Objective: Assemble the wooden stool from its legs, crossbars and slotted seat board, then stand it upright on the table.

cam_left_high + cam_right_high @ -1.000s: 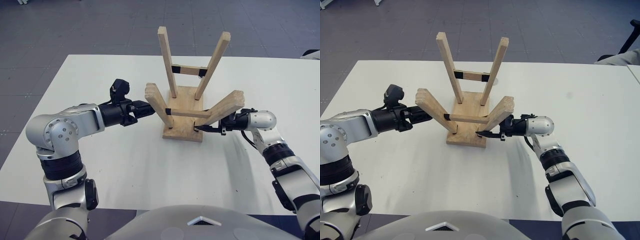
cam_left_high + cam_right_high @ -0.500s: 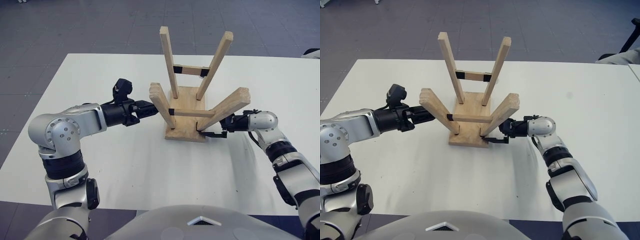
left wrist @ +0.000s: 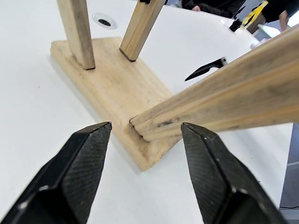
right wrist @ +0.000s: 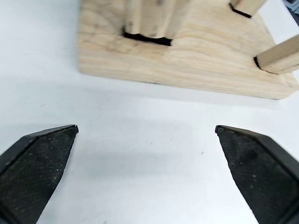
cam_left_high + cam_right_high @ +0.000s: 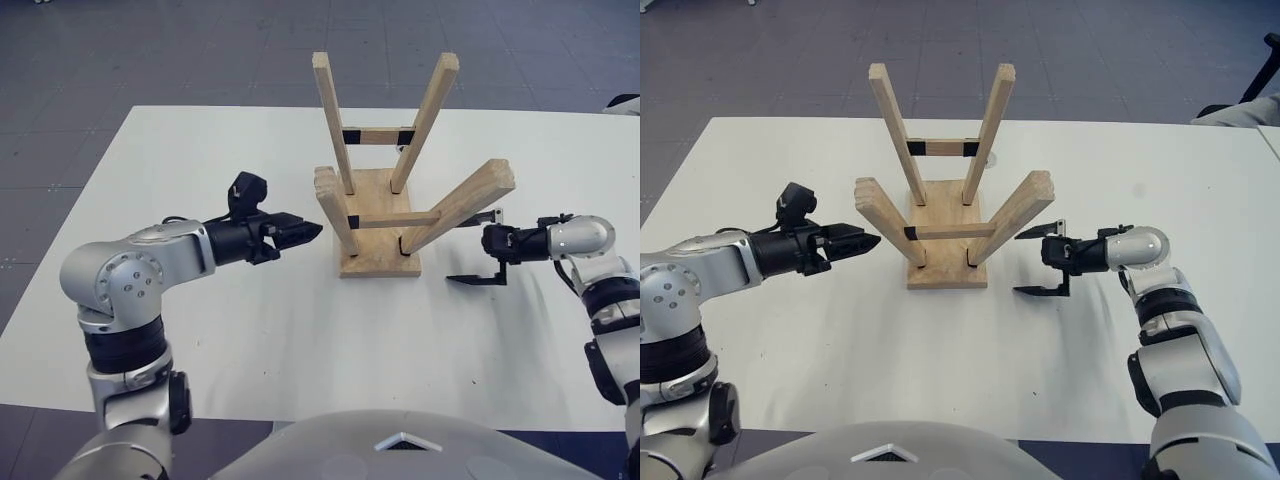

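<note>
Left wrist view: stool leg [image 3: 224, 93] ahead

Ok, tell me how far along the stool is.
Done: all four legs sit in the seat board, both crossbars are in place. In hand: nothing; the left hand and right hand are open, flanking the stool without touching it. Left: the stool rests upside down on the table, so it needs turning upright.

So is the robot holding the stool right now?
No, the left gripper and right gripper are both open and apart from the stool.
</note>
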{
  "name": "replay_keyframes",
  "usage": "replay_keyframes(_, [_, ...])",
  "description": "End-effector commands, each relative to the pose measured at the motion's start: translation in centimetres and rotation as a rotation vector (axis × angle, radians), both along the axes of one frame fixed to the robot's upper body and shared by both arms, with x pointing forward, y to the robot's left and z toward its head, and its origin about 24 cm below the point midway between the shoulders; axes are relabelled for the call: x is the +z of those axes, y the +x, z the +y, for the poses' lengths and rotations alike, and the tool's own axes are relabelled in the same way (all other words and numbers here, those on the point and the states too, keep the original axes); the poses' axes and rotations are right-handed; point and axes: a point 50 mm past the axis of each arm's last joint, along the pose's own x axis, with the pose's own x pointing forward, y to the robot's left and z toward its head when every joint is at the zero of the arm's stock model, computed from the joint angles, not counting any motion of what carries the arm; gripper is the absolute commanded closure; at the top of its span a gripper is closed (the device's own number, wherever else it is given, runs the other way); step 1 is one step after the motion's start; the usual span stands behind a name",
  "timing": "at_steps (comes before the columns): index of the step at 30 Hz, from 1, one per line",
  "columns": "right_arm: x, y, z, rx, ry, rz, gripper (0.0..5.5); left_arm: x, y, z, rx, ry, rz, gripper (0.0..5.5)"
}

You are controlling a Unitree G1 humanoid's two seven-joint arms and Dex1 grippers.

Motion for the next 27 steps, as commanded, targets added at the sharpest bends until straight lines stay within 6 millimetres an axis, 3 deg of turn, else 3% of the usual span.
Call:
replay_keyframes(1, [3.2, 2.8, -2.8, -0.461, 0.253, -0.082, 0.04, -1.4, -1.2, 2.8, -0.027, 0.143, 0.041, 2.73])
replay_keyframes(3, [6.9, 5.1, -2.6, -0.695, 0.462, -0.21, 0.04, -1.6, -1.5, 3.3, -0.035, 0.155, 0.036, 2.73])
replay_keyframes(6, [13.1, 5.8, 0.5, -0.84, 0.712, -0.279, 0.04, -2.5, -1.3, 3.0, 0.037, 0.149, 0.006, 2.73])
replay_keyframes(7, [15.5, 4.9, 2.2, -0.835, 0.839, -0.257, 0.04, -3.2, -1.0, 3.1, 0.103, 0.157, 0.002, 2.73])
replay_keyframes(9, [18.6, 2.9, 4.3, -0.818, 0.969, -0.226, 0.04, -4.2, -1.1, 3.1, 0.178, 0.174, 0.009, 2.73])
replay_keyframes(11, [21.1, 1.5, 5.1, -0.811, 1.039, -0.233, 0.04, -5.0, -1.7, 2.9, 0.207, 0.17, 0.029, 2.73])
replay_keyframes(14, [24.7, -1.0, 6.7, -0.753, 1.115, -0.248, 0.6, -5.7, -2.7, 2.6, 0.241, 0.156, 0.053, 2.73])
replay_keyframes(17, [25.3, -3.3, 9.4, -0.687, 1.137, -0.17, 1.22, -6.2, -3.0, 2.3, 0.26, 0.152, 0.072, 2.73])
replay_keyframes(21, [23.1, -5.5, 11.8, -0.634, 1.092, 0.091, 1.88, -6.4, -3.1, 1.9, 0.265, 0.148, 0.08, 2.73])
replay_keyframes(24, [20.9, -6.0, 11.7, -0.698, 1.025, 0.152, 2.16, -6.3, -2.9, 1.9, 0.268, 0.146, 0.078, 2.73])
replay_keyframes(27, [20.2, -5.3, 11.0, -0.765, 1.011, 0.125, 2.16, -6.3, -2.9, 1.8, 0.267, 0.145, 0.08, 2.73])
